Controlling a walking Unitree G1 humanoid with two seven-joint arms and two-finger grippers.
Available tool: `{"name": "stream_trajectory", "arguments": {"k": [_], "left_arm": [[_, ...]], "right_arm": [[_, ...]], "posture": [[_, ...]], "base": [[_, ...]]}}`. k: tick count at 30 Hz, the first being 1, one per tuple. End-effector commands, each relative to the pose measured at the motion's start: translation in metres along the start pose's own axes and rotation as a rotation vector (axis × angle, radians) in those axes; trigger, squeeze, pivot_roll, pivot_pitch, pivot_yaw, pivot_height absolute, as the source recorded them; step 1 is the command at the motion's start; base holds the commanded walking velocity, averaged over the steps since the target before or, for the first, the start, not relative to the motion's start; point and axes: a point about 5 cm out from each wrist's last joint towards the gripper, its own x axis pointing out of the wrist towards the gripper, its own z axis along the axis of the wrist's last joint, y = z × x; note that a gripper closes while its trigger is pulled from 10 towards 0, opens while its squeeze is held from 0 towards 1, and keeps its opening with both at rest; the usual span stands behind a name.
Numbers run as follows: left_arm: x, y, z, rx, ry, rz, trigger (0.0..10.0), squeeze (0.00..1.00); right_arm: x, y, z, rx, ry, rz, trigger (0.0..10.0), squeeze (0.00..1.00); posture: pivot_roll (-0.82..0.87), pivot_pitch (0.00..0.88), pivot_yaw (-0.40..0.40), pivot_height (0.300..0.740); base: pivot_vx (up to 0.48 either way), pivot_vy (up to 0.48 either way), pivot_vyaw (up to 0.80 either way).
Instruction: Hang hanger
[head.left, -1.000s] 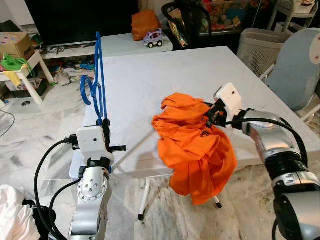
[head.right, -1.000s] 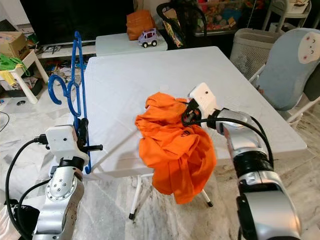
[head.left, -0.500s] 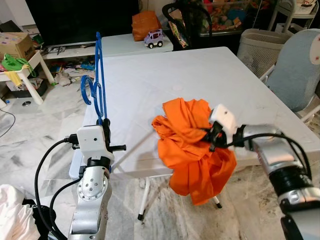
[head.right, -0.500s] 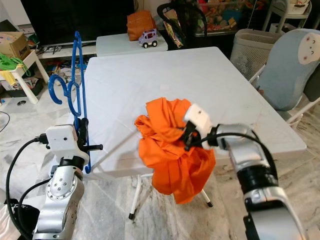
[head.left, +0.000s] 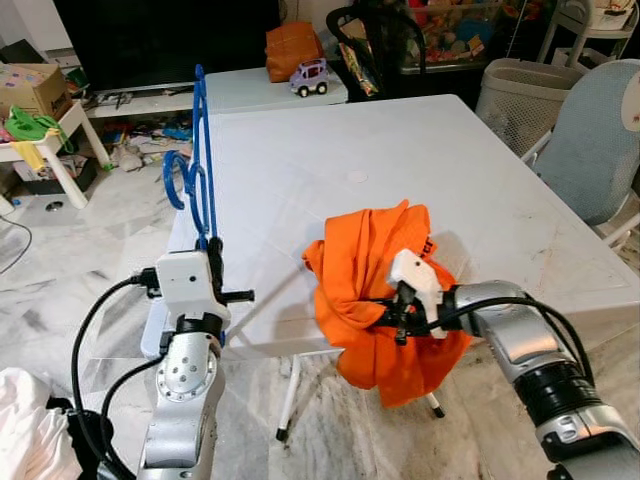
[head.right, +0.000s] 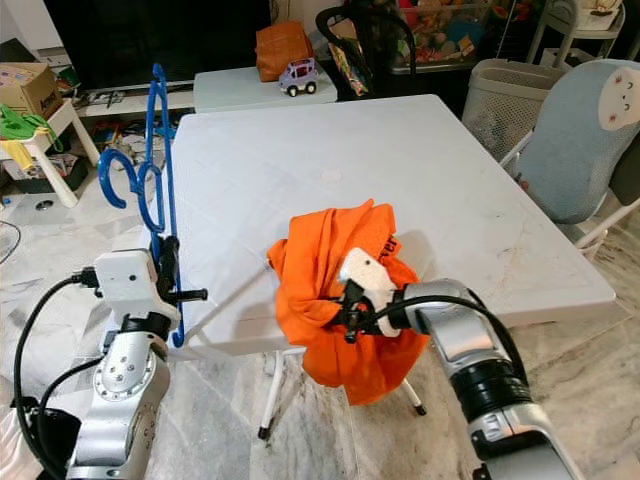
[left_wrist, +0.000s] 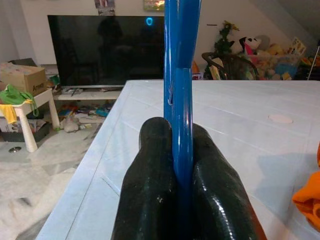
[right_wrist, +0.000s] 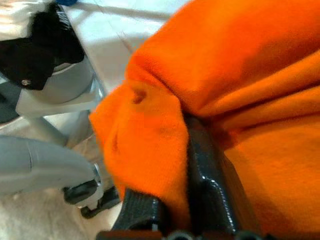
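White table (head.left: 400, 170) extends ahead of both claws. Orange shirt (head.left: 370, 290) is bunched at the table's near edge, part of it draping over the edge toward the floor. Right claw (head.left: 392, 318) is at the shirt's front, above the table edge, fingers (right_wrist: 210, 185) clamped on a fold of the fabric. Blue hanger (head.left: 197, 170) stands upright, rising above the left claw (left_wrist: 172, 165), which is clamped on its lower end beside the table's left edge; the hooks curl to the claw's left. Shirt and hanger are well apart.
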Motion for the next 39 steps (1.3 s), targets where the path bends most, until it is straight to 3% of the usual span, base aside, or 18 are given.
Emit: {"name": "stream_trajectory", "arguments": {"k": [1, 6, 8, 11, 12, 13, 14, 15, 18, 19, 20, 26, 29, 32, 33, 34, 35, 39], "left_arm": [[-0.004, 0.003, -0.015, 0.003, 0.079, 0.007, 10.0, 0.0], [-0.004, 0.003, -0.015, 0.003, 0.078, 0.005, 10.0, 0.0], [-0.004, 0.003, -0.014, 0.003, 0.078, 0.004, 10.0, 0.0], [-0.004, 0.003, -0.014, 0.003, 0.078, 0.003, 10.0, 0.0], [-0.004, 0.002, -0.014, 0.003, 0.077, 0.002, 10.0, 0.0], [-0.004, 0.002, -0.014, 0.003, 0.077, 0.002, 10.0, 0.0], [-0.004, 0.002, -0.014, 0.003, 0.077, 0.001, 10.0, 0.0], [-0.003, 0.002, -0.014, 0.003, 0.077, 0.001, 10.0, 0.0], [-0.004, 0.002, -0.014, 0.002, 0.077, 0.001, 10.0, 0.0], [-0.004, 0.002, -0.015, 0.001, 0.078, 0.0, 10.0, 0.0], [-0.004, 0.001, -0.015, 0.001, 0.079, -0.001, 10.0, 0.0], [-0.003, 0.001, -0.014, 0.005, 0.076, 0.001, 10.0, 0.0], [-0.003, 0.002, -0.014, 0.007, 0.074, 0.013, 10.0, 0.0], [-0.004, 0.003, -0.014, 0.008, 0.074, 0.017, 10.0, 0.0], [-0.003, 0.002, -0.014, 0.008, 0.074, 0.017, 10.0, 0.0], [-0.003, 0.002, -0.014, 0.008, 0.074, 0.017, 10.0, 0.0], [-0.003, 0.002, -0.014, 0.007, 0.074, 0.016, 10.0, 0.0], [-0.003, 0.002, -0.014, 0.007, 0.073, 0.014, 10.0, 0.0]], "right_arm": [[0.01, -0.002, 0.001, 0.009, 0.035, -0.053, 3.1, 0.0], [0.025, -0.01, 0.001, 0.078, 0.045, -0.207, 2.4, 0.0], [0.03, -0.014, 0.002, 0.103, 0.043, -0.277, 0.9, 0.0], [0.034, -0.022, 0.005, 0.149, 0.028, -0.397, 1.3, 0.0], [0.035, -0.026, 0.006, 0.163, 0.029, -0.451, 3.1, 0.0], [0.035, -0.029, 0.008, 0.186, 0.014, -0.493, 0.6, 0.0], [0.035, -0.031, 0.01, 0.204, 0.003, -0.52, 0.6, 0.0], [0.035, -0.035, 0.014, 0.24, -0.024, -0.574, 2.4, 0.0], [0.035, -0.038, 0.018, 0.268, -0.045, -0.624, 1.9, 0.0], [0.036, -0.043, 0.025, 0.319, -0.076, -0.699, 2.0, 0.0], [0.036, -0.046, 0.03, 0.336, -0.1, -0.741, 0.1, 0.0], [0.032, -0.057, 0.092, 0.376, -0.43, -0.817, 0.0, 0.0], [0.028, -0.054, 0.126, 0.352, -0.617, -0.745, 3.0, 0.0], [0.03, -0.053, 0.131, 0.322, -0.626, -0.74, 10.0, 0.0], [0.03, -0.052, 0.131, 0.323, -0.621, -0.739, 10.0, 0.0], [0.032, -0.052, 0.127, 0.327, -0.603, -0.727, 10.0, 0.77], [0.036, -0.05, 0.12, 0.309, -0.569, -0.713, 10.0, 1.0], [0.039, -0.047, 0.112, 0.262, -0.528, -0.705, 10.0, 1.0]], "posture": [[-0.06, 0.0, 0.033, 0.74], [-0.06, 0.0, 0.033, 0.74], [-0.05, 0.0, 0.033, 0.74], [-0.05, 0.0, 0.033, 0.74], [-0.05, 0.0, 0.033, 0.74], [-0.05, 0.0, 0.033, 0.74], [-0.05, 0.0, 0.033, 0.74], [-0.05, 0.0, 0.033, 0.74], [-0.05, 0.0, 0.033, 0.74], [-0.05, 0.0, 0.033, 0.74], [-0.05, 0.0, 0.033, 0.74], [-0.05, 0.0, 0.03, 0.74], [-0.04, 0.0, 0.026, 0.74], [-0.04, 0.0, 0.026, 0.74], [-0.04, 0.0, 0.022, 0.74], [-0.04, 0.0, 0.022, 0.74], [-0.04, 0.0, 0.022, 0.74], [-0.04, 0.0, 0.022, 0.74]], "base": [[0.0, 0.0, 0.0], [0.0, 0.0, 0.0], [0.0, 0.0, 0.0], [0.0, 0.0, 0.0], [0.0, 0.0, 0.0], [0.0, 0.0, 0.0], [0.0, 0.0, 0.0], [0.0, 0.0, 0.0], [0.0, 0.0, 0.0], [0.0, 0.0, 0.0], [0.0, 0.0, 0.0], [0.0, 0.0, 0.0], [0.0, 0.0, 0.0], [0.0, 0.0, 0.0], [0.0, 0.0, 0.0], [0.0, 0.0, 0.0], [0.0, 0.0, 0.0], [0.0, 0.0, 0.0]]}}
